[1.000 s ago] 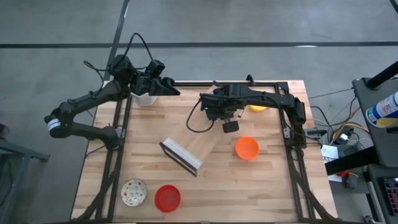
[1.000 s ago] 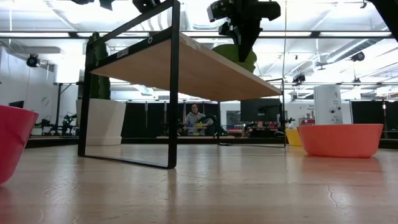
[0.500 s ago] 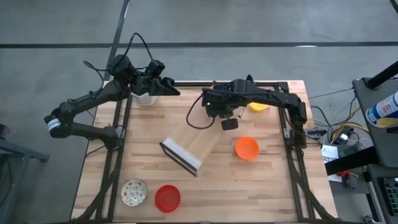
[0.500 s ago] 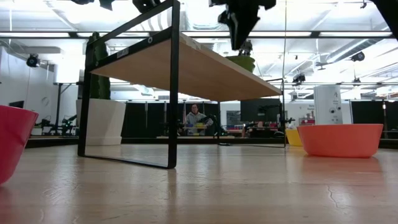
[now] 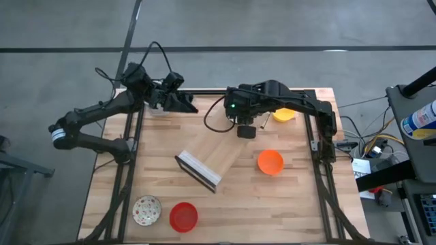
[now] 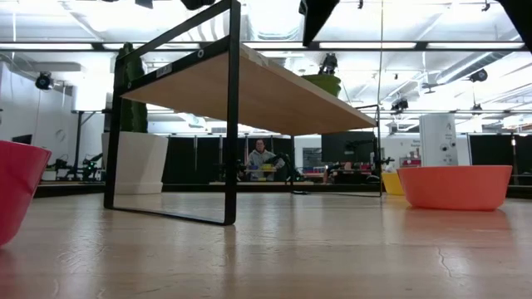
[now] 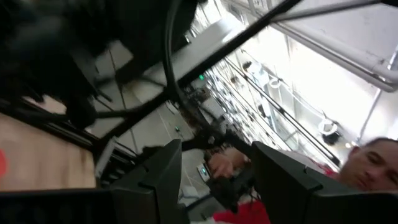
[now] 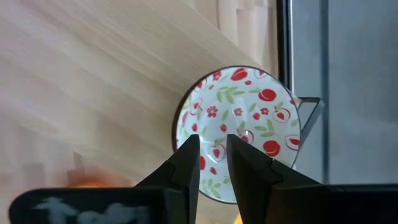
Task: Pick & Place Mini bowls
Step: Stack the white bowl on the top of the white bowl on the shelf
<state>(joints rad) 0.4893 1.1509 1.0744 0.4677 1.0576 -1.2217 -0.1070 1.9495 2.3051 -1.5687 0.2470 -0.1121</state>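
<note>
A white mini bowl with a red fruit pattern inside stands on a pale wooden top beside a black frame bar. In the low view it shows as a greenish round shape at the far end of the shelf top. My right gripper hangs above it, slightly open and touching nothing. In the high view the gripper hides this bowl. On the table rest the yellow bowl, orange bowl, red bowl and another white speckled bowl. My left gripper waits, open, at the far left corner.
The black-framed wooden shelf stands mid-table, close to the low camera. The white cactus pot sits at the far left, under my left arm. The left wrist view shows a person in the room. Bare tabletop lies between the shelf and the near bowls.
My right gripper has risen from the patterned bowl and drawn a little toward the table's far edge. It now stands clear of the bowl, which has stayed on the shelf top. My left gripper has shifted slightly at its far left corner.
</note>
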